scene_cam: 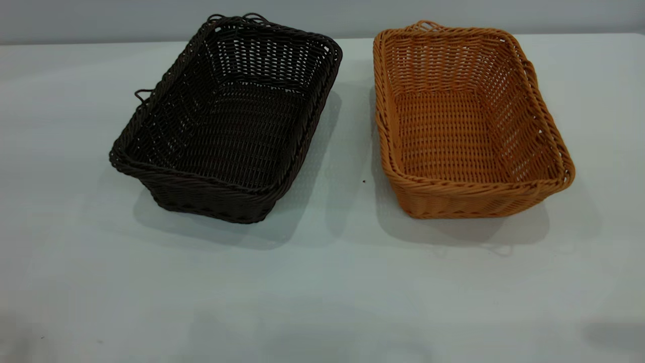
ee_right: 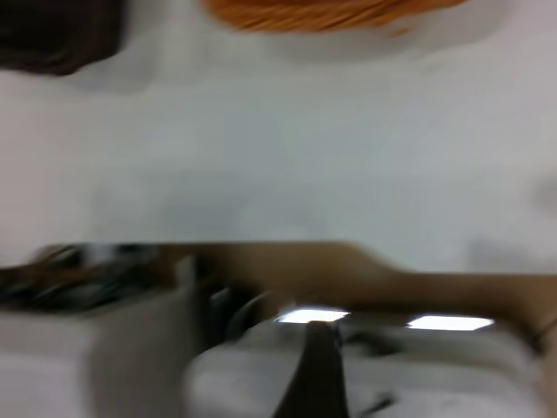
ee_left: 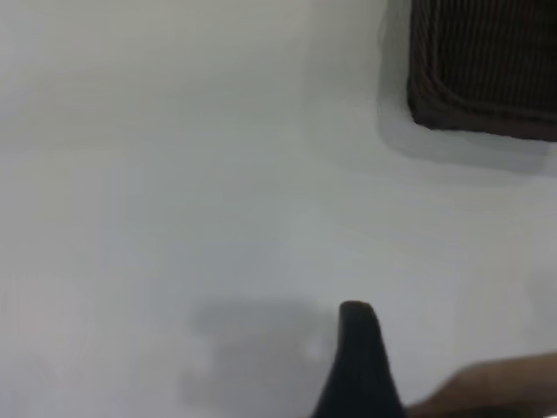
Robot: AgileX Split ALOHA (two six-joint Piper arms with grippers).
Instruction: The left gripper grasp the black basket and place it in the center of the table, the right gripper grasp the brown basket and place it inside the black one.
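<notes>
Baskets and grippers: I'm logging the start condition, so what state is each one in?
black basket: upright, empty, resting on the table at its left.
brown basket: upright, empty, beside the black one, apart from it.
left gripper: off the baskets, holding nothing.
right gripper: away from the baskets, holding nothing.

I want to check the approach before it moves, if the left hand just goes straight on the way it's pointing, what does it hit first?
Probably nothing at first: ahead of the left hand lies bare table. The black basket sits farther on and off to one side, so a straight path likely passes beside its corner, though depth is unclear.
</notes>
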